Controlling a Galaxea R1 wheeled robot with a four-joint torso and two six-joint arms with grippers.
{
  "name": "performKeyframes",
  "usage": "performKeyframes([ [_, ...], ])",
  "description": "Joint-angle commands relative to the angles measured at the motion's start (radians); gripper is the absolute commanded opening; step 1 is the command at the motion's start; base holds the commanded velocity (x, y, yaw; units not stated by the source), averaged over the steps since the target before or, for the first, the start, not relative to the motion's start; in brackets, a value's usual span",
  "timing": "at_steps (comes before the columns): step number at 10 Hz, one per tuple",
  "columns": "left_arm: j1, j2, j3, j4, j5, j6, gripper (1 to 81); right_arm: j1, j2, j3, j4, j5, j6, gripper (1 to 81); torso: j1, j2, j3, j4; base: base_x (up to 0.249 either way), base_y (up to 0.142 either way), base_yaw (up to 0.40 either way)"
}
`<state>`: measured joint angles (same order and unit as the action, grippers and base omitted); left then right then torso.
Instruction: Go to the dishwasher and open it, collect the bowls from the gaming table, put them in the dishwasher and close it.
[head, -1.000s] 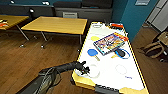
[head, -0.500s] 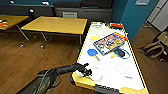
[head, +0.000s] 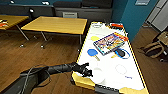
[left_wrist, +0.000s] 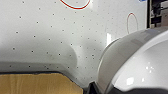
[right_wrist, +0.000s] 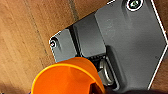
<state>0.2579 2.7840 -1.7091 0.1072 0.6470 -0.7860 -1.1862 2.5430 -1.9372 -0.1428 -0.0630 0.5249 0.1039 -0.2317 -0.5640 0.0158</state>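
The gaming table (head: 110, 62) has a plain white top and runs away from me on the right. A white bowl (head: 98, 75) is held up near its front left corner. My left gripper (head: 86, 70) reaches in from the lower left and holds that bowl by its rim. In the left wrist view the white bowl (left_wrist: 135, 65) looms large over the dotted white top (left_wrist: 50, 37). In the right wrist view an orange bowl (right_wrist: 67, 77) hangs over the wooden floor, held close at my right gripper (right_wrist: 96, 87). The dishwasher is out of view.
A colourful board game box (head: 110, 43), a blue paddle (head: 92, 53), a yellow round piece (head: 95, 38) and a dark blue object (head: 121, 53) lie further along the table. Yellow wooden tables (head: 57, 25) stand left. A tan bag (head: 155, 48) lies on the floor right.
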Motion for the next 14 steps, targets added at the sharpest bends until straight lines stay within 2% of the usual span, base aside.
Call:
performKeyframes([
  [1, -0.054, -0.341, 0.394, 0.15, -0.059, -0.004, 1.0, 0.009, -0.056, 0.069, -0.011, -0.055, 0.004, 1.0, 0.0, 0.0, 0.051, 0.0, 0.0, 0.0, 0.0],
  [2, -0.003, -0.391, 0.431, 0.186, -0.069, -0.004, 1.0, -0.004, -0.059, 0.071, -0.011, -0.054, 0.003, 1.0, 0.0, 0.0, 0.064, 0.0, 0.0, 0.0, 0.0],
  [4, 0.129, -0.507, 0.52, 0.288, -0.125, -0.003, 1.0, -0.024, -0.07, 0.069, -0.011, -0.048, 0.001, 1.0, 0.001, 0.0, 0.099, 0.0, 0.0, 0.0, 0.0],
  [6, 0.305, -0.604, 0.566, 0.409, -0.22, -0.003, 1.0, -0.04, -0.071, 0.064, -0.011, -0.044, 0.0, 1.0, 0.0, 0.0, 0.146, 0.0, 0.0, 0.0, 0.0],
  [7, 0.39, -0.624, 0.563, 0.46, -0.253, -0.001, 1.0, -0.047, -0.07, 0.064, -0.011, -0.043, 0.0, 1.0, 0.0, 0.0, 0.169, 0.0, 0.0, 0.0, 0.0],
  [8, 0.467, -0.633, 0.557, 0.5, -0.27, -0.003, 1.0, -0.051, -0.068, 0.064, -0.011, -0.04, 0.0, 1.0, 0.0, 0.0, 0.191, 0.0, 0.0, 0.0, 0.0],
  [9, 0.546, -0.639, 0.537, 0.558, -0.302, -0.003, 1.0, -0.057, -0.064, 0.063, -0.012, -0.037, -0.002, 1.0, 0.0, 0.0, 0.217, 0.0, 0.0, 0.0, 0.0],
  [11, 0.689, -0.616, 0.456, 0.647, -0.421, 0.0, 1.0, -0.068, -0.044, 0.043, -0.015, -0.021, -0.003, 1.0, 0.0, 0.0, 0.261, 0.0, 0.0, 0.0, 0.0],
  [13, 0.803, -0.58, 0.35, 0.693, -0.518, 0.005, 1.0, -0.077, -0.031, 0.032, -0.026, -0.02, -0.003, 1.0, -0.001, -0.001, 0.311, 0.0, 0.0, 0.0, 0.0],
  [14, 0.843, -0.564, 0.307, 0.7, -0.55, 0.005, 1.0, -0.08, -0.031, 0.029, -0.026, -0.018, -0.003, 1.0, -0.002, -0.001, 0.324, 0.0, 0.0, 0.0, 0.0],
])
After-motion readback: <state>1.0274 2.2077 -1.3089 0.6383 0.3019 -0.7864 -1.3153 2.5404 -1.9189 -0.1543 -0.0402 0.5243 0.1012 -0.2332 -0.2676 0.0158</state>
